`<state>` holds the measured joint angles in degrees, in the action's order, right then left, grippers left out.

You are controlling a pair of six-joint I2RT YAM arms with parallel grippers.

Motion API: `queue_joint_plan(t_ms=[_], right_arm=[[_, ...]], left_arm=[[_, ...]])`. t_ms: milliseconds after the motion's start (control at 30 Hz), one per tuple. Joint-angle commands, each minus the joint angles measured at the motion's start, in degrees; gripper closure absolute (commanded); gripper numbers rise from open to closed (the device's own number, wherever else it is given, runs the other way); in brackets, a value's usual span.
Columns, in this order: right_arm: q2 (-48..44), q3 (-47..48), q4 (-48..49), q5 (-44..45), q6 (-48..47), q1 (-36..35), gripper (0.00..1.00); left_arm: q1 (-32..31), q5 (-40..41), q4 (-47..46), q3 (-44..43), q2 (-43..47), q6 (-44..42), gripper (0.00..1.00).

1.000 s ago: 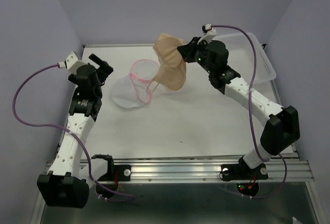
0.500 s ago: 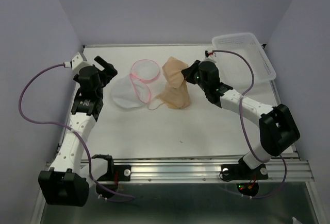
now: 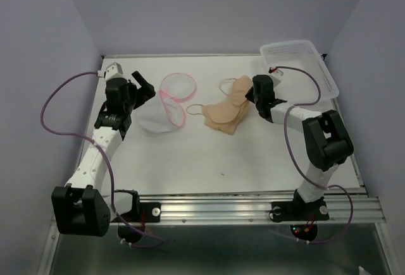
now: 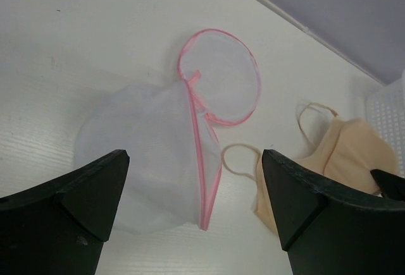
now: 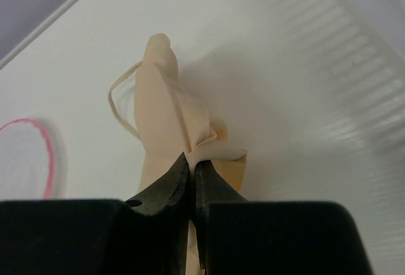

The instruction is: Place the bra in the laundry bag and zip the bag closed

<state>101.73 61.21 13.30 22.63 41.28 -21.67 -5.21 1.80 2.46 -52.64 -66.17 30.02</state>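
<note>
The beige bra [image 3: 226, 112] lies on the white table right of the laundry bag [image 3: 159, 112], a round white mesh pouch with pink zipper trim and its lid [image 3: 178, 85] flipped open behind it. My right gripper [image 3: 248, 97] is low at the bra's right end and shut on a fold of its fabric [image 5: 212, 150]. My left gripper [image 3: 144, 90] is open and empty above the bag's left side. In the left wrist view the bag [image 4: 149, 155] and lid [image 4: 221, 76] lie between the fingers, with the bra [image 4: 342, 161] at the right.
A clear plastic rectangular bin [image 3: 302, 66] stands at the back right corner, just behind the right arm. Walls close the table at the back and both sides. The arm bases and a metal rail [image 3: 253, 208] run along the near edge.
My right gripper has carried the bra from in the air above the bag down and to the right, laying it on the table. My left arm has shifted slightly right toward the bag.
</note>
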Motion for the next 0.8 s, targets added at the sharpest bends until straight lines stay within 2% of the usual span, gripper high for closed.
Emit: queue_joint_plan(t_ms=[0, 100, 167, 300, 333, 367, 567, 767], right_arm=[[1.36, 3.57, 1.82, 3.91, -4.62, 0.48, 0.86], [2.15, 3.65, 1.82, 3.38, -5.76, 0.49, 0.53], [2.33, 3.65, 1.47, 3.47, -6.9, 0.49, 0.44], [0.58, 3.22, 1.2, 4.35, -8.84, 0.49, 0.4], [0.22, 2.87, 1.03, 4.78, -9.19, 0.49, 0.37], [-0.65, 2.69, 0.85, 4.79, -9.63, 0.49, 0.3], [-1.89, 3.92, -4.59, 4.26, -11.14, 0.49, 0.17], [-0.31, 4.62, -6.52, 5.94, -10.43, 1.89, 0.16]], left_arm=[[-0.94, -4.26, -2.02, -2.73, -0.01, -2.16, 0.01], [-1.55, -5.05, -2.02, -2.9, -1.06, -2.77, 0.01], [-1.9, -5.06, -2.02, -3.25, -1.5, -2.86, 0.01], [-1.99, -4.71, -2.02, -3.34, -1.15, -3.21, 0.01], [-1.99, -4.53, -2.02, -3.43, -1.07, -3.3, 0.01], [-1.99, -4.18, -2.02, -3.43, -0.8, -3.39, 0.01], [-2.08, -4.09, -2.02, -3.17, -0.45, -3.65, 0.01], [-5.58, -7.24, -3.41, -2.47, -1.24, -4.88, 0.01]])
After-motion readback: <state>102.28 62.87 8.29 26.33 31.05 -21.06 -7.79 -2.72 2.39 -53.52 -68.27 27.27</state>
